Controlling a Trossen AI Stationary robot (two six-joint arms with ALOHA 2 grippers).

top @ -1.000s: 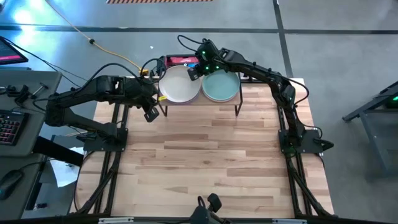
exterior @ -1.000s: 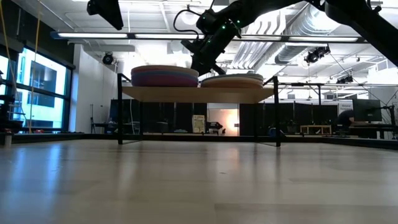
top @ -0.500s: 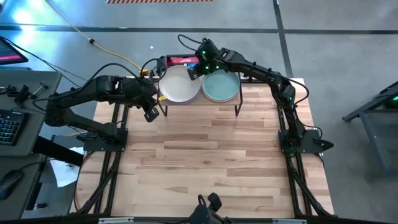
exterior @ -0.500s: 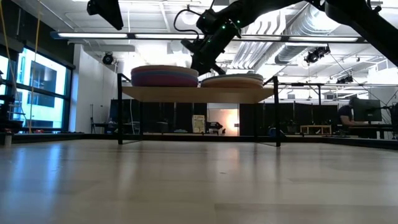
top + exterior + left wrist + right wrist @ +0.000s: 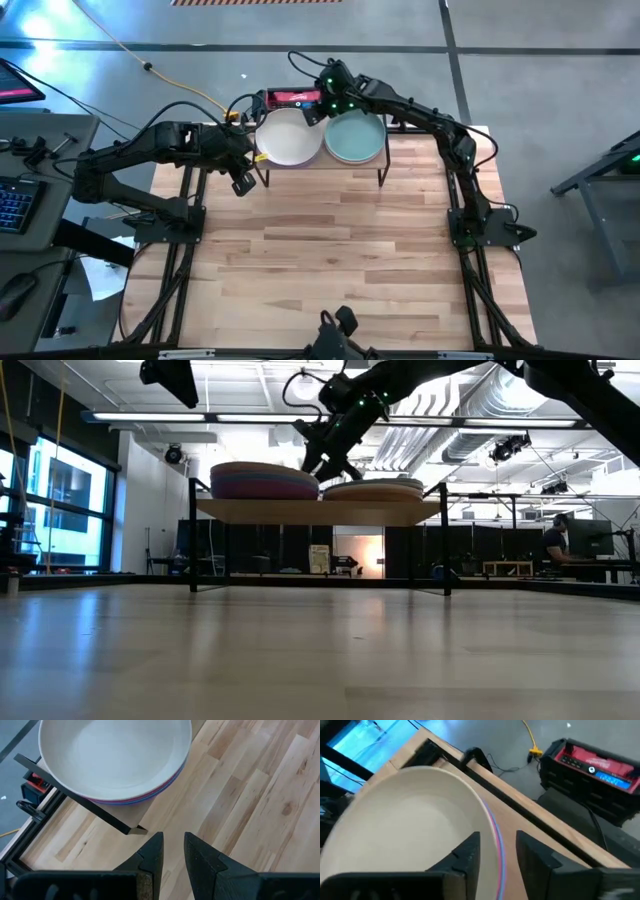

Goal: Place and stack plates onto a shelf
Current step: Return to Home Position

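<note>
The shelf (image 5: 320,511) stands at the table's far edge and bears two stacks of plates. The left stack (image 5: 265,482) is topped by a cream plate (image 5: 288,138). The right stack (image 5: 375,490) is topped by a teal plate (image 5: 355,140). My right gripper (image 5: 498,852) is open at the cream plate's far right rim (image 5: 495,832). One finger stands over the plate's inside and one outside it, with a gap on both sides. My left gripper (image 5: 173,852) hangs open and holds nothing, just off the shelf's near left leg (image 5: 265,180).
A black and red device (image 5: 292,98) sits behind the shelf, with a yellow cable (image 5: 180,85) running off to the far left. The wooden tabletop (image 5: 330,260) stretches bare toward the near edge. A desk with a keyboard (image 5: 15,200) stands to the left.
My right gripper has opened at the cream plate's far right rim and drawn back slightly up and toward the far edge. The cream plate stays on the left stack.
</note>
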